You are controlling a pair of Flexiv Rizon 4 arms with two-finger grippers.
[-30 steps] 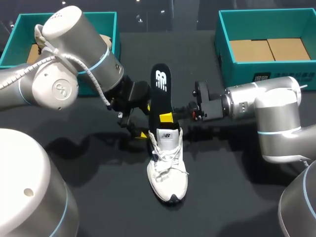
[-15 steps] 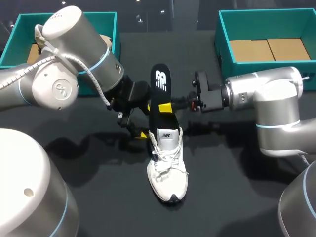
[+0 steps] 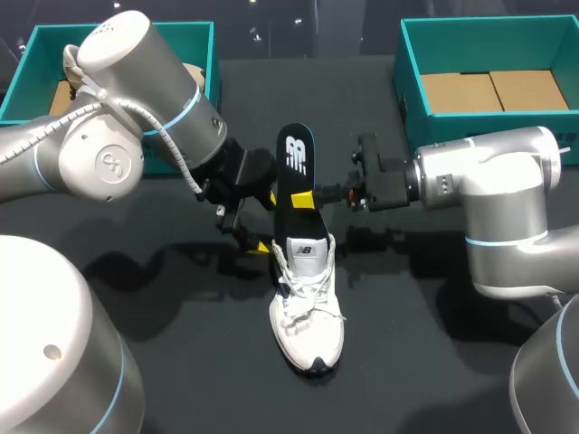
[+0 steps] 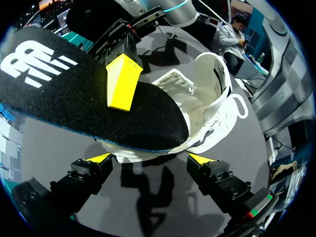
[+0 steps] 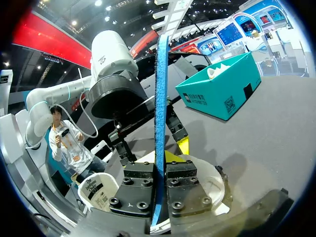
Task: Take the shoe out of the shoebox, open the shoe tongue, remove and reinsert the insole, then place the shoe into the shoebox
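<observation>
Standing on its sole in the middle of the frame in the head view, the white shoe (image 3: 308, 303) points its toe toward the lower edge, laces tied and tongue upright. The black insole (image 3: 294, 176) rises out of the shoe's mouth and slants toward the upper middle of the frame, its printed heel end uppermost. How far its lower end sits inside the shoe cannot be told.

The right hand (image 3: 308, 197) comes in from the right of the frame, level with the insole's middle, and pinches it. In the right wrist view the insole (image 5: 160, 98) shows edge-on as a thin blue line running straight up out of the pressed-together fingers of the right hand (image 5: 159, 173). In the left wrist view one yellow fingertip (image 4: 121, 81) of that hand lies flat on the insole's black top face.

The left hand (image 3: 266, 221) sits just left of the shoe's heel, fingers spread and holding nothing. In the left wrist view the heel and collar of the shoe (image 4: 207, 98) lie ahead of the left hand (image 4: 148, 159), apart from both yellow tips.

Two teal shoeboxes are well apart from the shoe: one (image 3: 204, 54) at the upper left, half hidden by the left arm, and one (image 3: 407, 81) at the upper right with brown cardboard inside. Dark table (image 3: 407, 362) surface shows on either side of the toe and below it, bordered by the arms' grey bodies in the lower corners.
</observation>
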